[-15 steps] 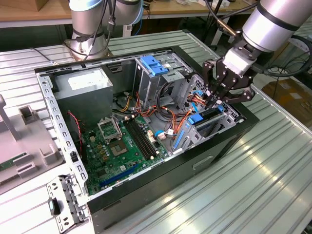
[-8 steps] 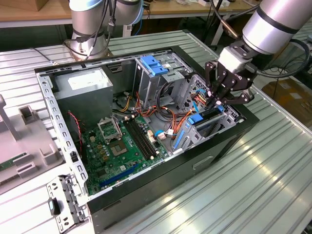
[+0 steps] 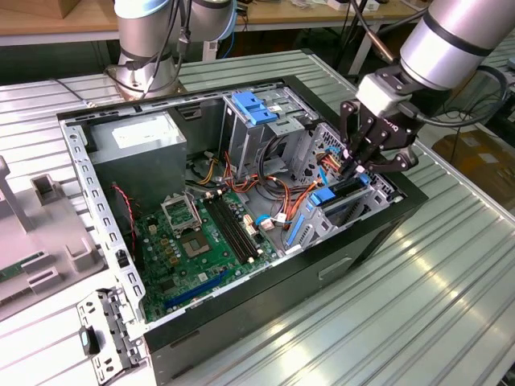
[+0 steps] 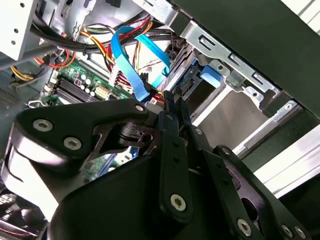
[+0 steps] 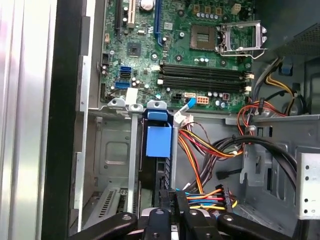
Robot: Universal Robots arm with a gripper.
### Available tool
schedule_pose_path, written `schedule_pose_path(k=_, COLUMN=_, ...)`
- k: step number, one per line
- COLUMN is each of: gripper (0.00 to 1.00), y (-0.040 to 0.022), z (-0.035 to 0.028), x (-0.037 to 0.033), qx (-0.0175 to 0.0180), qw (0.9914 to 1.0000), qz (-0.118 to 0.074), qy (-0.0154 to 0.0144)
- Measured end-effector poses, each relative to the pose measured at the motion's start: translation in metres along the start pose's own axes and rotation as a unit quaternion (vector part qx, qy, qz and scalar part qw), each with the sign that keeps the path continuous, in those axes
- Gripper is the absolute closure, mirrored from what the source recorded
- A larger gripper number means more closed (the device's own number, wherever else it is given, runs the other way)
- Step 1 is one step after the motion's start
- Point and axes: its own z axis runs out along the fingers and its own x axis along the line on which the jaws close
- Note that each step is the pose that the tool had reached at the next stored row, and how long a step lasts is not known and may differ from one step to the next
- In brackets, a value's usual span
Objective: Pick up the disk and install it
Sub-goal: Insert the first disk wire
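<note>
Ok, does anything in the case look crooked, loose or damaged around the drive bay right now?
Nothing stands out. The disk sits on edge, square in its bay slot of the computer case, with the gripper at its end. The cables run loose beside it, without crossing the slot.

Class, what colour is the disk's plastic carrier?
Bright blue; the disk shows best in the first wrist view.

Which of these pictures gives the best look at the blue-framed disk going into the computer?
The first wrist view: it looks straight along the disk standing in its metal bay, above the gripper. The exterior view shows its blue edge partly hidden under the gripper. The second wrist view catches just a blue end.
</note>
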Motion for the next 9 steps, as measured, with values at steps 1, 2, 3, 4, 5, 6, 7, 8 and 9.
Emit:
schedule_pose_path(k=1, gripper=0.84, y=0.0, z=0.0002, x=0.0, qx=0.0006, qw=0.99998, qz=0.006, qy=-0.0001)
schedule_pose_path(k=2, gripper=0.84, y=0.0, z=0.0003, x=0.0, qx=0.001, qw=0.99994, qz=0.011, qy=-0.0001)
schedule_pose_path(k=3, gripper=0.84, y=-0.0001, z=0.0004, x=0.0, qx=0.0016, qw=0.99987, qz=0.016, qy=-0.0001)
schedule_pose_path(k=4, gripper=0.84, y=0.0, z=0.0005, x=0.0, qx=0.0021, qw=0.99977, qz=0.021, qy=-0.0001)
schedule_pose_path(k=5, gripper=0.84, y=0.0, z=0.0007, x=0.0, qx=0.0028, qw=0.99957, qz=0.029, qy=-0.0001)
schedule_pose_path(k=6, gripper=0.84, y=-0.0001, z=0.0008, x=0.0001, qx=0.0033, qw=0.99941, qz=0.034, qy=0.0)
schedule_pose_path(k=7, gripper=0.84, y=-0.0001, z=0.0009, x=0.0001, qx=0.0039, qw=0.99921, qz=0.04, qy=0.0)
schedule_pose_path(k=8, gripper=0.84, y=-0.0001, z=0.001, x=0.0001, qx=0.0046, qw=0.99889, qz=0.047, qy=-0.0001)
schedule_pose_path(k=9, gripper=0.84, y=-0.0001, z=0.0011, x=0.0001, qx=0.0052, qw=0.99859, qz=0.053, qy=0.0)
